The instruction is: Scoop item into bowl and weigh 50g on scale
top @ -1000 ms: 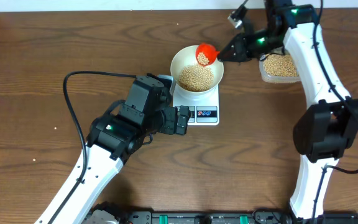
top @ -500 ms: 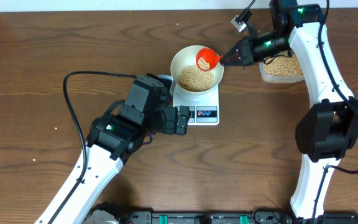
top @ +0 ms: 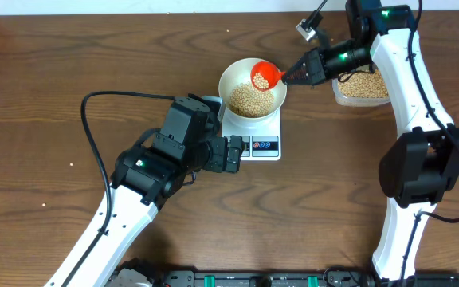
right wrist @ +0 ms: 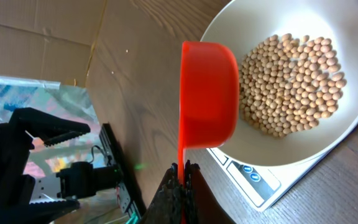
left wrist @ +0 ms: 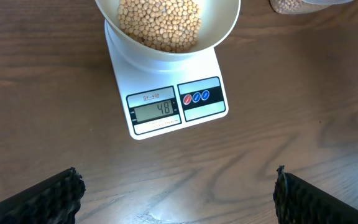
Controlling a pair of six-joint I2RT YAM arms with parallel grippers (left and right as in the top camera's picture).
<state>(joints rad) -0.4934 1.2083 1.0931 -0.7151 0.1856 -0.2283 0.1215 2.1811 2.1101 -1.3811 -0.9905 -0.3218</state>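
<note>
The cream-white bowl [top: 241, 77] sits on the white scale [top: 255, 137] and holds a heap of tan beans [top: 251, 99]. In the left wrist view the scale [left wrist: 166, 84] reads 48 and the bowl [left wrist: 222, 25] is at the top. My right gripper [top: 304, 71] is shut on the handle of a red scoop [top: 264, 74], held over the bowl's right rim. In the right wrist view the scoop [right wrist: 209, 93] is tilted on its side over the bowl [right wrist: 353, 134]. My left gripper [top: 233, 154] is open and empty, well above the table just in front of the scale.
A clear plastic tub [top: 362, 85] of beans stands to the right of the bowl, under my right arm. A black cable [top: 94, 151] loops over the table at the left.
My right gripper has barely moved, keeping the scoop over the bowl's right rim. The left arm has not moved.
</note>
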